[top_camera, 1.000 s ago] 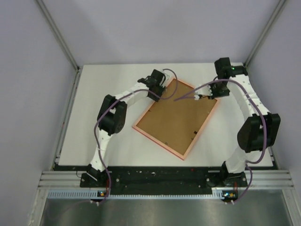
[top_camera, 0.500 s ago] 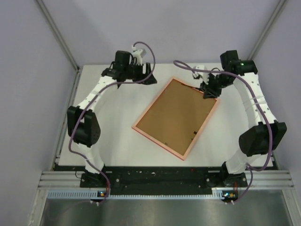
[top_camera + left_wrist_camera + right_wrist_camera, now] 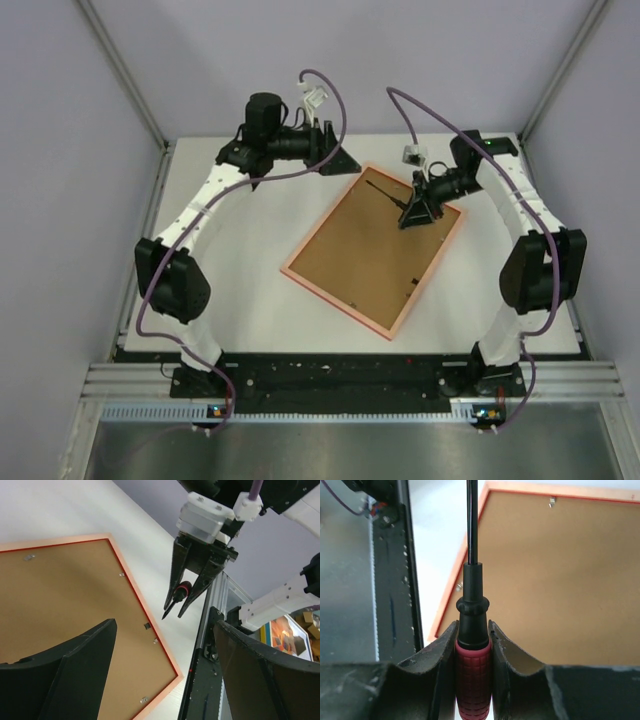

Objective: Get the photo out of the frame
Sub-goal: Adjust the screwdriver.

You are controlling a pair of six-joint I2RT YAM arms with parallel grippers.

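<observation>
- The frame point(image 3: 375, 250) lies back up on the surface point(image 3: 230, 290).
- Left end effector point(image 3: 337, 160), at the frame's 11 o'clock, is wide open and empty.
- Right end effector point(image 3: 413, 215) squeezes a screwdriver point(image 3: 383, 190) over the 1 o'clock corner.

The frame point(image 3: 365, 260) lies back up, hiding the photo; the handle of the screwdriver point(image 3: 472, 630) runs off the right wrist view's bottom.

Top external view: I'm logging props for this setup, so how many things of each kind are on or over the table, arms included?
frame, brown back up: 1
screwdriver: 1
robot arms, left arm and right arm: 2
Total: 4
</observation>
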